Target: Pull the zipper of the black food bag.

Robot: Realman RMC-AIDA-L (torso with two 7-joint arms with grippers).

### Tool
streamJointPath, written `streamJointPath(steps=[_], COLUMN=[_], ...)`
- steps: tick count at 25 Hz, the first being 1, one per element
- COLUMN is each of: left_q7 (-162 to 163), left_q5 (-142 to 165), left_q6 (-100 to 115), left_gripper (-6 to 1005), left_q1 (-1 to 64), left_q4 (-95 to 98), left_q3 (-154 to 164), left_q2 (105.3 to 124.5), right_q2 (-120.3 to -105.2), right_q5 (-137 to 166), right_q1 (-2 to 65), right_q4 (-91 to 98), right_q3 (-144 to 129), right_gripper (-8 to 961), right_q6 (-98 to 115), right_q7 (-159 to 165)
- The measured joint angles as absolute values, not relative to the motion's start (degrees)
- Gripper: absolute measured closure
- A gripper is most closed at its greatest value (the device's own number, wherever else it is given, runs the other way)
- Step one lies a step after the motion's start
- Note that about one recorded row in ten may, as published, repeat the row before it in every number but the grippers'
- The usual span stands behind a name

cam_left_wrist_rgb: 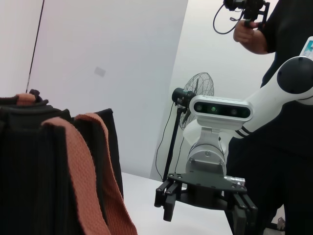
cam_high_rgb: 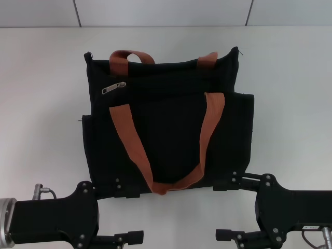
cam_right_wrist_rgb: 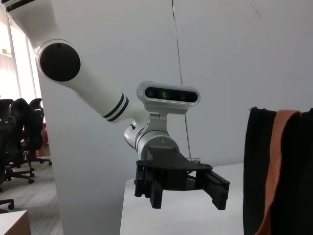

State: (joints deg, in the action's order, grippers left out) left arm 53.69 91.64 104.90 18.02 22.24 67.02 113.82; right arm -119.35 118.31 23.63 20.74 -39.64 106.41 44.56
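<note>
The black food bag stands upright on the white table, with one rust-orange handle across its front and the other behind its top edge. The silver zipper pull sits near the bag's upper left corner on the pocket zip. My left gripper is open and empty at the table's near edge, below the bag's lower left corner. My right gripper is open and empty below the lower right corner. The left wrist view shows the bag's edge and the right gripper. The right wrist view shows the left gripper and the bag.
A standing fan and a person holding a camera are beyond the table on my right side. Office chairs stand off to my left. White table surface shows on both sides of the bag.
</note>
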Motion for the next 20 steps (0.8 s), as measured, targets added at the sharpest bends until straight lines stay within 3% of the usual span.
streamJointPath(steps=[13, 20], left_q7=[53.8, 49.6], left_q5=[91.1, 90.9], left_q6=[106.2, 110.6], left_gripper=[228, 234], left_q1=[18.1, 18.8], left_q4=[22.2, 22.0], left_q3=[65.5, 56.4], left_q2=[113.91, 116.48], right_q2=[-119.35, -119.35], right_q5=[118.3, 118.3], right_q1=[23.7, 23.8], right_q4=[20.7, 20.7], right_q3=[-39.6, -39.2], right_gripper=[137, 138], right_q6=[106.5, 106.4], right_q7=[44.7, 44.8])
